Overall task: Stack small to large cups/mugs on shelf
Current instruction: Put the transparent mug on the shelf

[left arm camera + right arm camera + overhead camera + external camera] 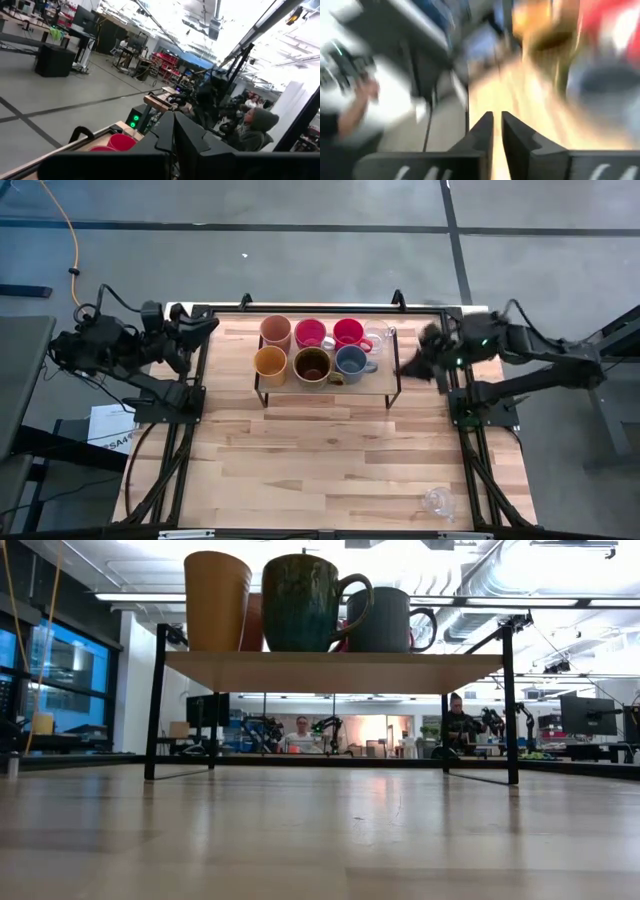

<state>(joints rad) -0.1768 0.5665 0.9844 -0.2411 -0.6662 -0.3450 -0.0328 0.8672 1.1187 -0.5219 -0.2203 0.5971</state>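
On the shelf (325, 385) at the far middle of the bench (320, 470), two rows of cups stand. The far row runs peach tumbler (276, 332), pink cup (310, 333), red cup (348, 333), then a clear glass cup (377, 338) at the right end. The near row runs orange-yellow cup (270, 365), dark-brown mug (312, 365), grey-blue mug (351, 362). A second clear glass cup (438, 502) sits alone at the bench's near right corner, well apart. The right pincer (412, 364) hangs just right of the shelf, fingers nearly closed and holding nothing. The left pincer (205, 323) waits at the far left edge, closed and empty.
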